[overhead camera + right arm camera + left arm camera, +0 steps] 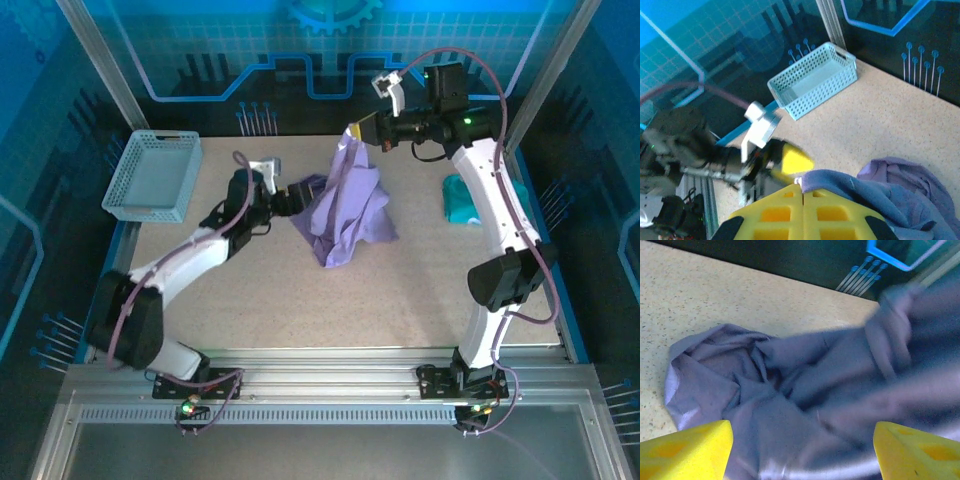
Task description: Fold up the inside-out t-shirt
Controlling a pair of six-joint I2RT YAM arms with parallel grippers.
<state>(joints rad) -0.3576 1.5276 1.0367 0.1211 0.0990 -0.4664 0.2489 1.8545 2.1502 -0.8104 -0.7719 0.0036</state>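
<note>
The inside-out t-shirt [345, 210] sits as a crumpled lavender heap near the middle of the tabletop [300, 300], a little towards the far side, with one part of it drawn up off the surface to the right gripper [360, 130]. That gripper's jaws are together and clamped on the cloth. In the right wrist view the two yellow fingers [775, 215] press flat against each other, and a fold of the purple fabric comes out right at their tips and falls away to the right into the rest of the shirt. The lifted part forms a narrow peak under the right arm, and the lower folds spread out on the tabletop below it. The left gripper [283, 200] is at the shirt's left edge, well above the tabletop, and its jaws stand wide apart: in the left wrist view one yellow pad [687, 452] shows in the bottom left corner and the other in the bottom right, with wrinkled cloth lying loose between and beyond them — not gripped. The right part of that view is blurred, so the finer detail of the folds there cannot be told. A pale mesh basket [152, 175] stands at the far left corner of the tabletop, well apart from the shirt, and a small teal garment [458, 200] lies on the right side — partly behind the right arm's white link
</note>
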